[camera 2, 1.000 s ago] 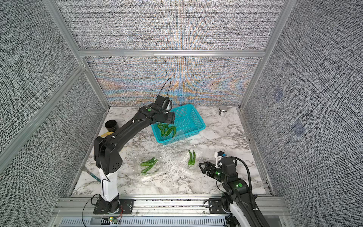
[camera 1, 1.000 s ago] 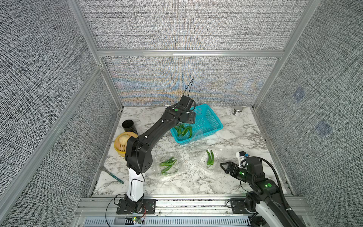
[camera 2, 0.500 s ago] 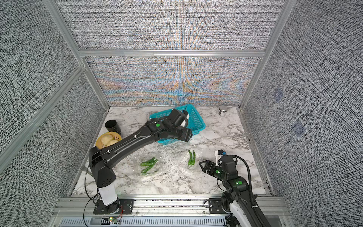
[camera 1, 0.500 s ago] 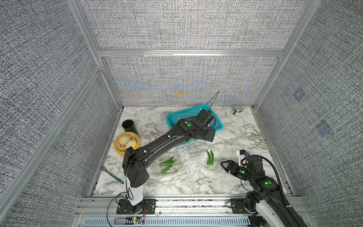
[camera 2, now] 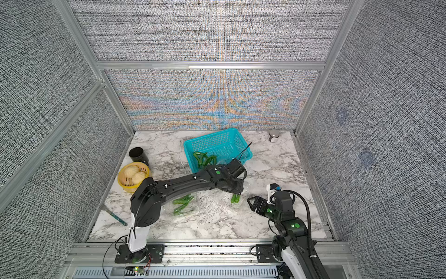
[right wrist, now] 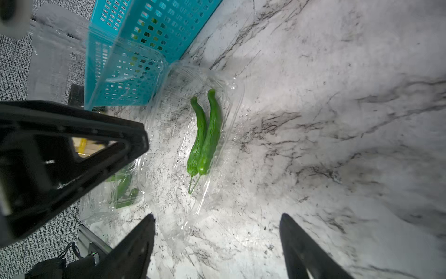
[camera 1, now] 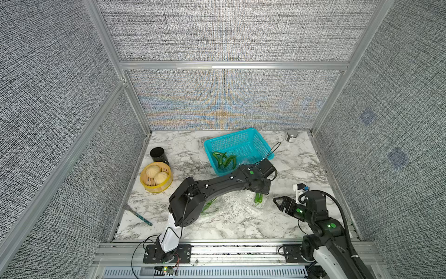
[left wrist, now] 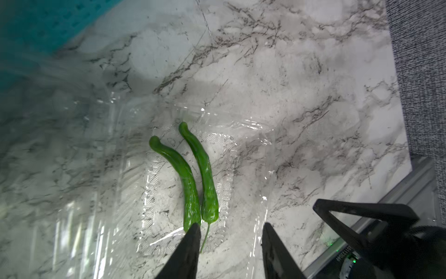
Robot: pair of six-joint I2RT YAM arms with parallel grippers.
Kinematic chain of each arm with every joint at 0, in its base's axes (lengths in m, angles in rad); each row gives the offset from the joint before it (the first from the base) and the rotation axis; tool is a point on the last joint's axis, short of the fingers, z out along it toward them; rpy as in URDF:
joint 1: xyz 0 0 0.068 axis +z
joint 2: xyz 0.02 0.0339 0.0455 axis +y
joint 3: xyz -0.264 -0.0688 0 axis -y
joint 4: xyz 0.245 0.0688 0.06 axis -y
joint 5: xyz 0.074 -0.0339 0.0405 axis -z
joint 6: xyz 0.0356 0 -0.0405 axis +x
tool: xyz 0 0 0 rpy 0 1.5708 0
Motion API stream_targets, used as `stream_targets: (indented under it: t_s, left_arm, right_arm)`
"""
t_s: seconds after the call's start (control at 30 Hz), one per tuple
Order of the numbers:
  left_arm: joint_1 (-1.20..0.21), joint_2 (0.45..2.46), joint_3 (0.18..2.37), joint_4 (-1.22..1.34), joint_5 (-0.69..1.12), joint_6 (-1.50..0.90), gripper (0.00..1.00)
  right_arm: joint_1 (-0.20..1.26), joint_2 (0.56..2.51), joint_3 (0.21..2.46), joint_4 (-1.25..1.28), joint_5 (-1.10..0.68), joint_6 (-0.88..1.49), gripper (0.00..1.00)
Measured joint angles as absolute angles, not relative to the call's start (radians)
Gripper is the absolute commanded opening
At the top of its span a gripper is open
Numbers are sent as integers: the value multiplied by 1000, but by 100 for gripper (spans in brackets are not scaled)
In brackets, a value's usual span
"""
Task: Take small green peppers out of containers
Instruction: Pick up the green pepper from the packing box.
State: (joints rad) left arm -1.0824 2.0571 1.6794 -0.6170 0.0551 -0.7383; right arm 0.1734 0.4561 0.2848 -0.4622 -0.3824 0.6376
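Two small green peppers (left wrist: pixel 193 178) lie side by side in a clear container (left wrist: pixel 253 125) on the marble, right of centre in both top views (camera 1: pixel 258 198) (camera 2: pixel 235 198). My left gripper (left wrist: pixel 230 225) hangs just above them, open, nothing between its fingers; one fingertip (left wrist: pixel 193 232) covers a pepper's stem end. My right gripper (right wrist: pixel 217 216) is open and empty, close to that container's (right wrist: pixel 237 96) right side. A second container (right wrist: pixel 96 210) further left holds several peppers (camera 2: pixel 183 204). More peppers (camera 1: pixel 223 159) lie in the teal basket.
The teal basket (camera 1: pixel 235 141) stands behind the containers, near the back wall. A yellow steamer (camera 1: pixel 156 177) with buns and a black cup (camera 1: pixel 158 154) are at the left. A metal canister (camera 1: pixel 291 135) sits at the back right. A teal-handled tool (camera 1: pixel 138 215) lies front left.
My left arm swung from over the basket forward and right, down over the container with two peppers, and its jaws narrowed. The right arm stayed put.
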Motion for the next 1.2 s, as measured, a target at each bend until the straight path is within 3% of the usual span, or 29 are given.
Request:
stream_targets:
  t_s: [0.27,0.53,0.67,0.83,0.93,1.2]
  left_arm:
    - [-1087,2101,1632,-588,43,-780,39]
    - [-1091,2140,1632,-579,17,-786,48]
    - [-1091,2152,1620,-577,2,-786,47]
    - [-1093,2170,1618,-574,-1,-786,43]
    - [-1096,2185,1626,-570,-1,-785,32]
    - [-1100,2186,1629,-539,3,-765,21]
  right_arm:
    - [158,428,278,-477,-393,634,81]
    - [156,441,269,-476,-403,634,81]
    - [152,432,268,-477,-404,634,81]
    - [152,418,268,-478,-404,635,81]
    - [152,415,268,-481,-404,635,81]
    - [150,394,266,-501,-404,642,81]
